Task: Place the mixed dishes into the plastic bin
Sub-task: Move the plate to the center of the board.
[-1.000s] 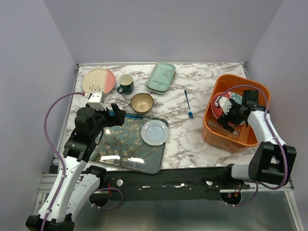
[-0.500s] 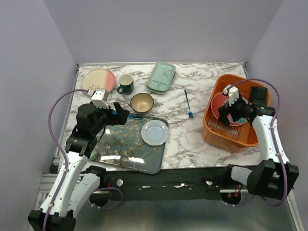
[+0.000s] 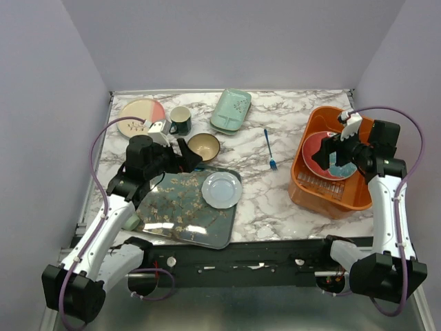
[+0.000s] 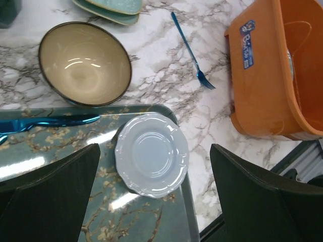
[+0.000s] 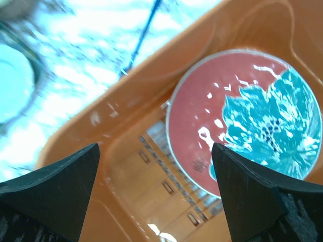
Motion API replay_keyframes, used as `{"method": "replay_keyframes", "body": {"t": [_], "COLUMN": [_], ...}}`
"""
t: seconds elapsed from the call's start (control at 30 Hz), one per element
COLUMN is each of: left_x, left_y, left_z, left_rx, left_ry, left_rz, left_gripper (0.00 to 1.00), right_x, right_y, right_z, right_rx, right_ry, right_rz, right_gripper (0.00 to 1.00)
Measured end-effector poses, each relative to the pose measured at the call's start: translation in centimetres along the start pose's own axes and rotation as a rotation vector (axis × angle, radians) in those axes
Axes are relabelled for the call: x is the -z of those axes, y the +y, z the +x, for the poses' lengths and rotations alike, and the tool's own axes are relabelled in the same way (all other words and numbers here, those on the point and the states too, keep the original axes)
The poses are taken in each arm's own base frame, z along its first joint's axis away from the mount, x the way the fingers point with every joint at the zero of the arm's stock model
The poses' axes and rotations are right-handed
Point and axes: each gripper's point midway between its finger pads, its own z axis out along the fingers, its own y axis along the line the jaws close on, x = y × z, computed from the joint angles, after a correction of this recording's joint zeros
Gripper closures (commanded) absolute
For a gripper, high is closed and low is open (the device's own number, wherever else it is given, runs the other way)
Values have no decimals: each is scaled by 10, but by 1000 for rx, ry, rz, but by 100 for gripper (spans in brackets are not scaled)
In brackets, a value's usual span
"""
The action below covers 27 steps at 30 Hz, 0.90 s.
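Note:
The orange plastic bin (image 3: 309,181) stands at the right with a teal-and-red plate (image 3: 324,153) leaning inside it (image 5: 237,121). My right gripper (image 3: 329,153) hangs open above that plate, apart from it (image 5: 155,148). My left gripper (image 3: 180,157) is open over the floral tray (image 3: 176,214), above a pale blue plate (image 4: 151,154) and just short of the brown bowl (image 4: 85,63). On the far table lie a cream-and-pink plate (image 3: 141,114), a dark green mug (image 3: 180,120) and a mint rectangular dish (image 3: 231,110).
A blue fork (image 3: 269,149) lies on the marble between the bowl and the bin. A blue knife (image 4: 45,122) rests on the tray's far edge. Walls close in the table at the left, back and right.
My right gripper has lifted up and back from the plate in the bin. My left arm has swung forward and right, toward the bowl.

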Motion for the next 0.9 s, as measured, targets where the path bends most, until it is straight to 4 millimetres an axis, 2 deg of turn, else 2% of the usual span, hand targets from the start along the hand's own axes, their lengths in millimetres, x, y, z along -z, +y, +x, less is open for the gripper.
{"method": "replay_keyframes", "body": {"t": [0.2, 0.33, 0.4, 0.67, 0.9], "left_x": [-17, -31, -39, -72, -135], "left_y": [-43, -61, -67, -79, -87], "left_z": [-10, -21, -27, -45, -66], "left_rx": [-43, -79, -95, -150, -194], "left_ry": [32, 48, 55, 83, 117], "left_rz": [71, 76, 71, 44, 34], "left_gripper": [1, 1, 1, 1, 2], "right_x": [18, 21, 19, 6, 17], "right_y": [26, 46, 52, 59, 64], "right_z": [-45, -59, -62, -38, -46], "right_rx": [-53, -124, -145, -195, -146], "right_ry": [-131, -188, -210, -177, -224], "right_rz": [-101, -211, -260, -305, -294], "right_gripper": [0, 0, 0, 0, 0]}}
